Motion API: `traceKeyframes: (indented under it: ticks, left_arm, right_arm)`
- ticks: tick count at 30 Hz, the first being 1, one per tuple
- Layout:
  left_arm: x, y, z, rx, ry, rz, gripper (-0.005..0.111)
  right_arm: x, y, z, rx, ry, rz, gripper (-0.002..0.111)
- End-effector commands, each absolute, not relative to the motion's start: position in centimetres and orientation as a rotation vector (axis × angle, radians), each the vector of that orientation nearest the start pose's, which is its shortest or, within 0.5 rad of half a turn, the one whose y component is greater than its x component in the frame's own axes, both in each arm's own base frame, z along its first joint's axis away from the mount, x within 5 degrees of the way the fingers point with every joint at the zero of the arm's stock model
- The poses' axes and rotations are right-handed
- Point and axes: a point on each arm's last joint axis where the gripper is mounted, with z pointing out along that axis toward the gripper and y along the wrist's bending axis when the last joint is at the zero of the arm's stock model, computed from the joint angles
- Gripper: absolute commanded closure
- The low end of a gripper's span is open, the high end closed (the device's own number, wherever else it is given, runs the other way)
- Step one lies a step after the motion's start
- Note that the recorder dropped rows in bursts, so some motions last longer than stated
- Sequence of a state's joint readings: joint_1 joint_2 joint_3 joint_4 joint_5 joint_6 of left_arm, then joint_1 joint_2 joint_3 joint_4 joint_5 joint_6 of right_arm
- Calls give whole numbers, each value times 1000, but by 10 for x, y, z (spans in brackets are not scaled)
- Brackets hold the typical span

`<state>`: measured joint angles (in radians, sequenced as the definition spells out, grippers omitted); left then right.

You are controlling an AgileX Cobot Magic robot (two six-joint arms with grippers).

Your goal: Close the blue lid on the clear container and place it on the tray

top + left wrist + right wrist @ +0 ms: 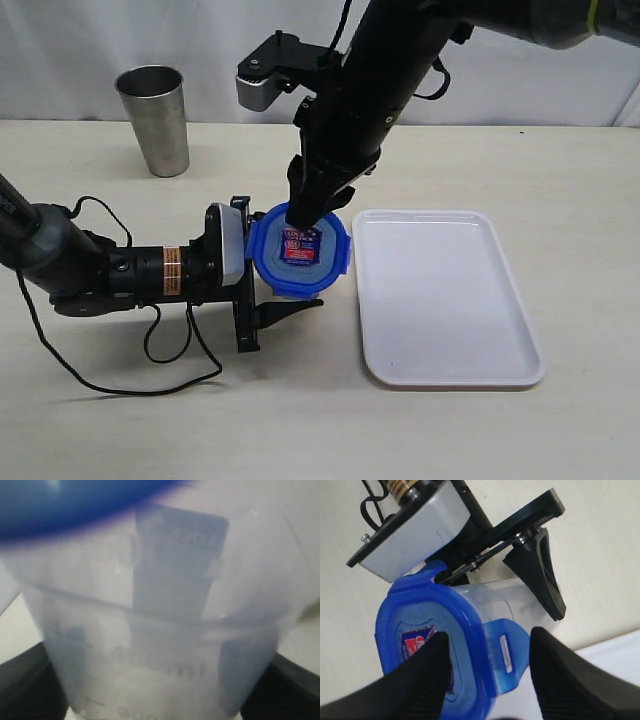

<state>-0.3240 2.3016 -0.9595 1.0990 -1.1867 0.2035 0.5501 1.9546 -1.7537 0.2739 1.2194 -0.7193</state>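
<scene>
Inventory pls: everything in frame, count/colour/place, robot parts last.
blue lid: 1, bright blue with a red-and-blue sticker, on top of the clear container
clear container: 1, transparent, just left of the tray
tray: 1, white, right side of the table
steel cup: 1, grey metal, upright, back left
table: 1, pale beige
cable: 1, black, looped beside the left arm
left tool: 1, black, closed on the container's sides
right tool: 1, black, open, over the lid's edge
</scene>
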Motion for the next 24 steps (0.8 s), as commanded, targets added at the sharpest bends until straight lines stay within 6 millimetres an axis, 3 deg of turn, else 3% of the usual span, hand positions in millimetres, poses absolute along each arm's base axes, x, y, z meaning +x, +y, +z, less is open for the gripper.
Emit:
traceKeyframes:
  ticks: [1,11,18,24]
  left_arm:
    - [319,-186,53,1462,1153,-611,107]
    - [319,-186,53,1460,1154,-613,107]
    - [319,-186,53,1450,1167,-626,107]
    - [319,-186,53,1446,1169,-631,107]
  right_arm:
    - [348,238,258,-1581,2461,341,64]
    - [349,234,222,-1612,2569,333,65]
    - [349,239,210,-1617,2587,403,66]
    - [356,233,211,-1646,2578,251,67]
